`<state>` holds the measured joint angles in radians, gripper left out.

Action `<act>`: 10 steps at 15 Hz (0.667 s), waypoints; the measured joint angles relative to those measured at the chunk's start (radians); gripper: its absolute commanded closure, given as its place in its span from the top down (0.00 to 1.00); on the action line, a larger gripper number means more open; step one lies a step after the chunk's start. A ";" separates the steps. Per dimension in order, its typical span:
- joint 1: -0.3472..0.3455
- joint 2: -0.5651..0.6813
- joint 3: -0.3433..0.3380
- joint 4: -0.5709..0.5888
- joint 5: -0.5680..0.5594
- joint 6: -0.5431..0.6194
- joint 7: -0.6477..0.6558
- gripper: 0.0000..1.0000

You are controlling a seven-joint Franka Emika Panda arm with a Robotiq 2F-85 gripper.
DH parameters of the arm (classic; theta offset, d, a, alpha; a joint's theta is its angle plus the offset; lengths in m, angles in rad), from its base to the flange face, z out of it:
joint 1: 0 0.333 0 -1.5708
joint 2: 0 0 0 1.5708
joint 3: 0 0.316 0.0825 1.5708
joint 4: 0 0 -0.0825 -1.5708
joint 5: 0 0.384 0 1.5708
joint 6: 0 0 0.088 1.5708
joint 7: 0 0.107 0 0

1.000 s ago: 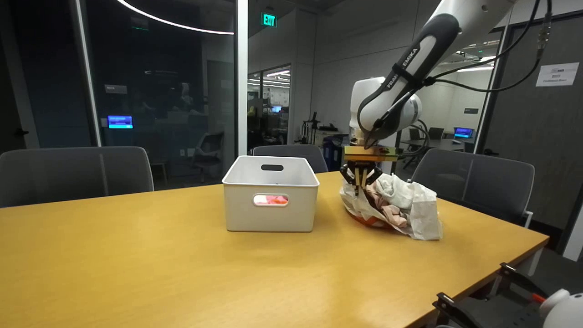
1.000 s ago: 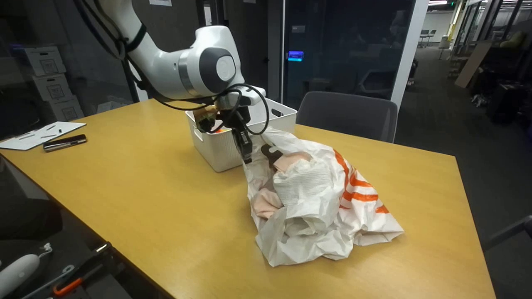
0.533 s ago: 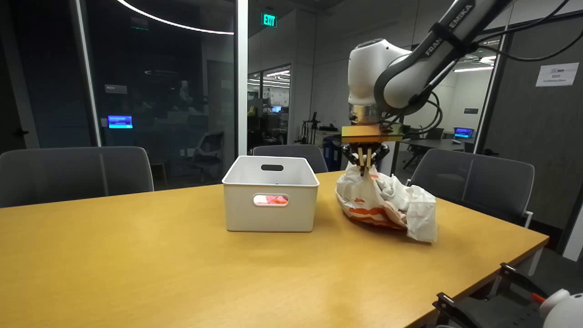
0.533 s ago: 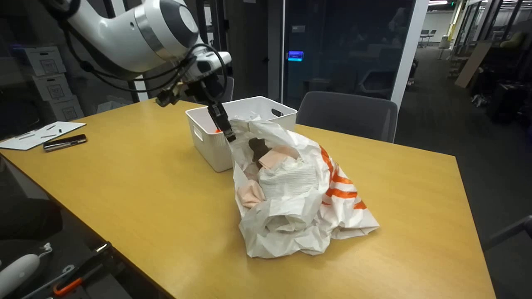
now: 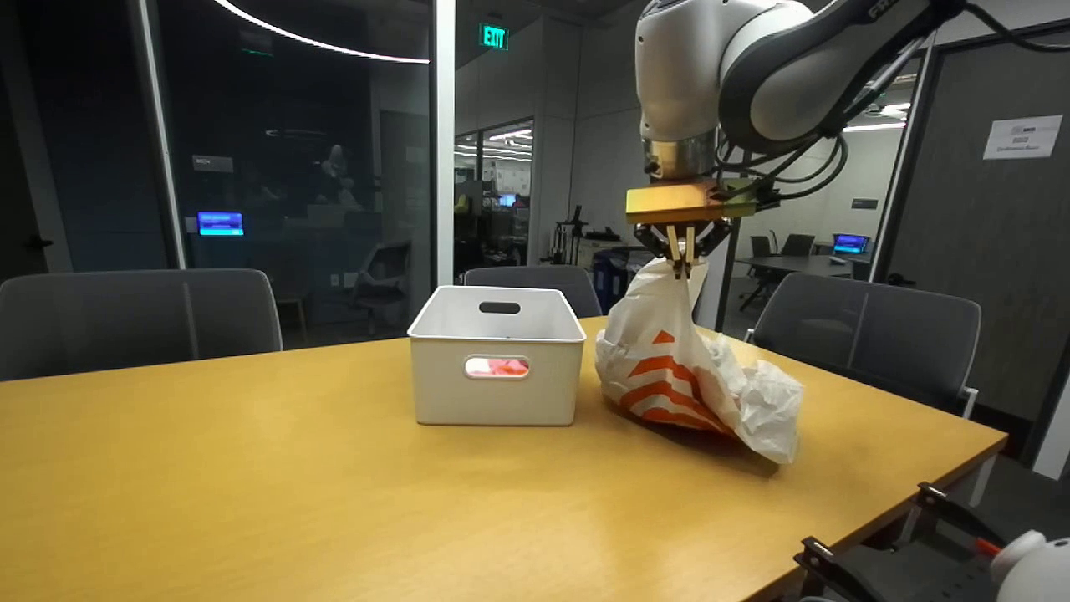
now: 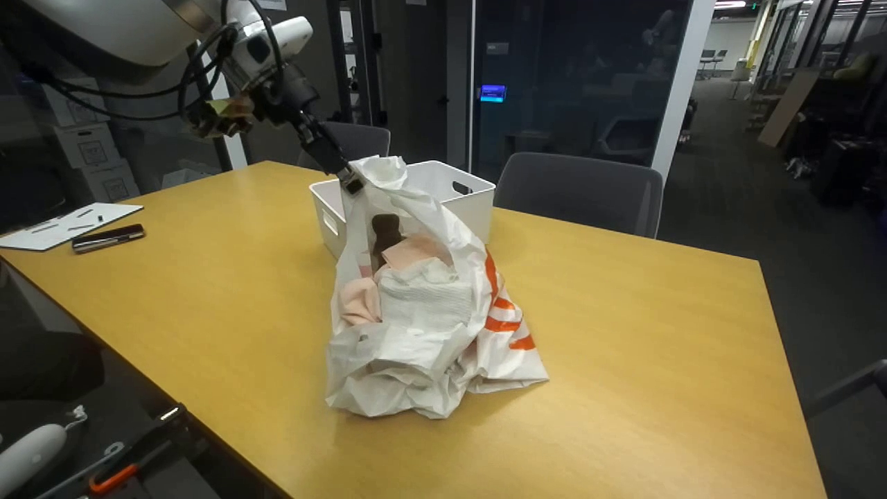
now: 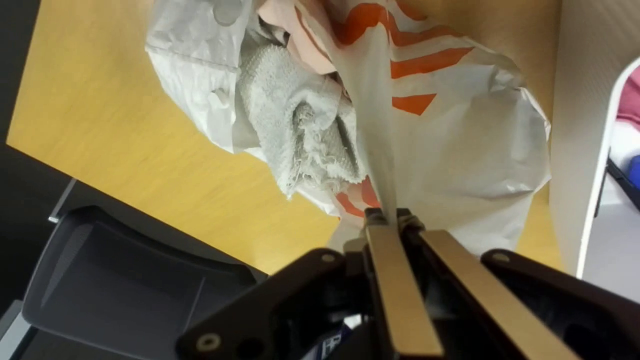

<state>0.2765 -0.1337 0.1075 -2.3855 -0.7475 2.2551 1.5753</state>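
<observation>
Jaws clamped on the edge of a white bag (image 5: 669,359), pinched to a peak; its bulk sits low at the counter (image 6: 624,346), near the white bin (image 5: 497,401); pink and white cloths (image 6: 426,299) show in its mouth.

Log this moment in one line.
gripper: clamping white bag by its edge | bag mouth: open, cloths inside | white bin: beside bag, not touching | contact with table: unclear
</observation>
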 measured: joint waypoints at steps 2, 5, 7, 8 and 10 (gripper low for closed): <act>-0.005 -0.009 0.019 -0.014 0.082 0.022 -0.051 0.04; -0.031 0.002 0.018 -0.037 0.230 0.155 -0.212 0.07; -0.051 0.017 0.014 -0.052 0.362 0.237 -0.359 0.05; -0.051 0.029 0.003 -0.058 0.437 0.263 -0.440 0.04; -0.053 0.068 -0.015 -0.059 0.591 0.286 -0.600 0.07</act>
<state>0.2239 -0.0658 0.0925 -2.4444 -0.1565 2.5409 0.9751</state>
